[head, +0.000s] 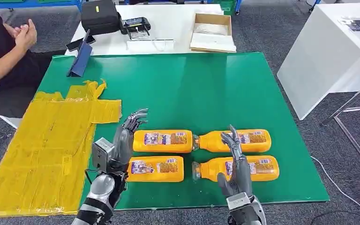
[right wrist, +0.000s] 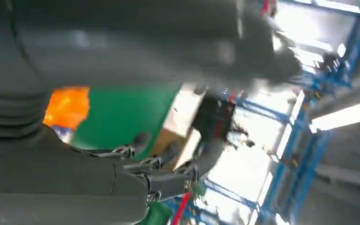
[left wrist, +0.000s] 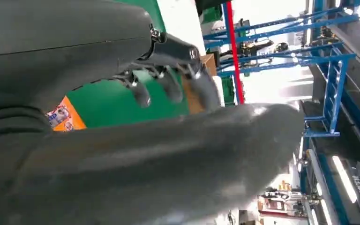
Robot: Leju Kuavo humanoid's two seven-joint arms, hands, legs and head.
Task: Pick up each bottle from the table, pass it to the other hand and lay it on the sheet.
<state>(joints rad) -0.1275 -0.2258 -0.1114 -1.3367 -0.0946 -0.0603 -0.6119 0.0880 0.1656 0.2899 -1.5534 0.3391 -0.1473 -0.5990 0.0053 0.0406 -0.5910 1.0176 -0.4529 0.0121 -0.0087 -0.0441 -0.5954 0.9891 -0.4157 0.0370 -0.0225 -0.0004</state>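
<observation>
Four orange bottles lay in a tight two-by-two block on the green worktop, beside the yellow sheet, none yet on it. Both the left hand and right hand hovered with fingers spread, holding nothing. Closing on one bottle would likely nudge or roll its touching neighbour.

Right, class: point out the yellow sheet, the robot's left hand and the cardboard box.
yellow sheet (head: 42, 145), head view, on its bare middle.
left hand (head: 123, 140), head view, on the palm.
cardboard box (head: 212, 19), head view, on its far rim.
</observation>
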